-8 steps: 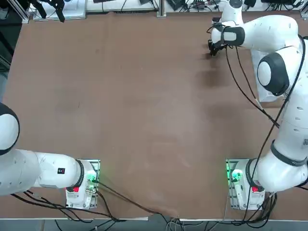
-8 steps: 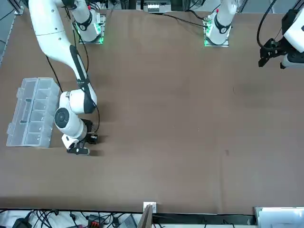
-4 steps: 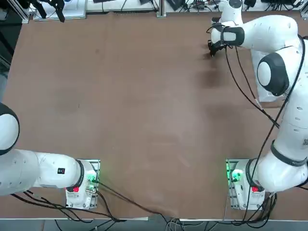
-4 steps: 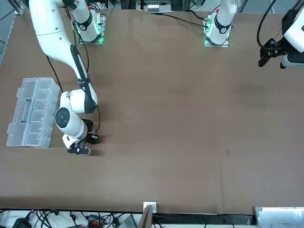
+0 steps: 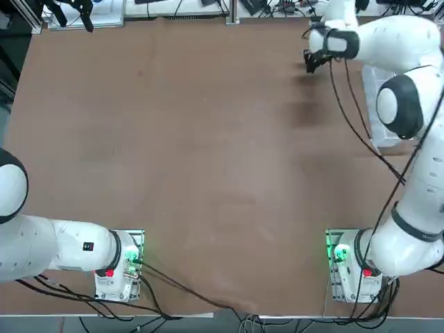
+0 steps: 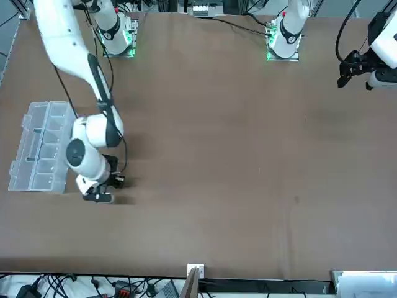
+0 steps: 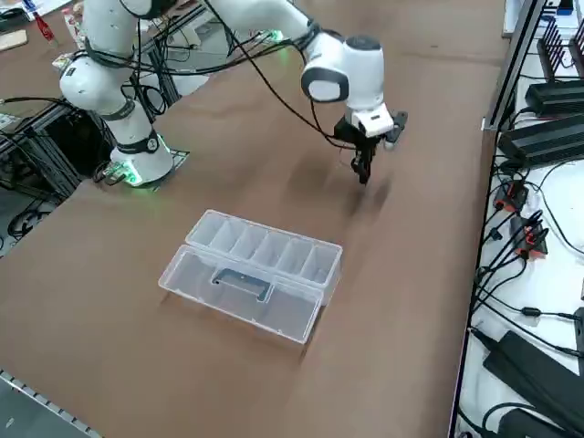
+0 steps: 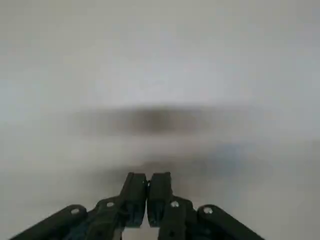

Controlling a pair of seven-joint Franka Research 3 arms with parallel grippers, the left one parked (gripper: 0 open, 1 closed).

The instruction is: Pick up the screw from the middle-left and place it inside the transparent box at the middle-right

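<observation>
Screw [image 5: 114, 150] sits in the right claw, close beside the clear box [image 7: 265, 239]. The right claw [image 8: 148, 181] hangs just beyond that box's far edge from the robot, tips nearly together with the screw between them. Best swing over the box, keep the tips closed on the screw's thin shank, and lower gently before spreading them.

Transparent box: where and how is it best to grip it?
Probably the compartment row's outer long wall, from above, one finger each side: the transparent box lies flat, its compartments open upward. The right gripper, shut above the table, left of the box, must open first.
</observation>
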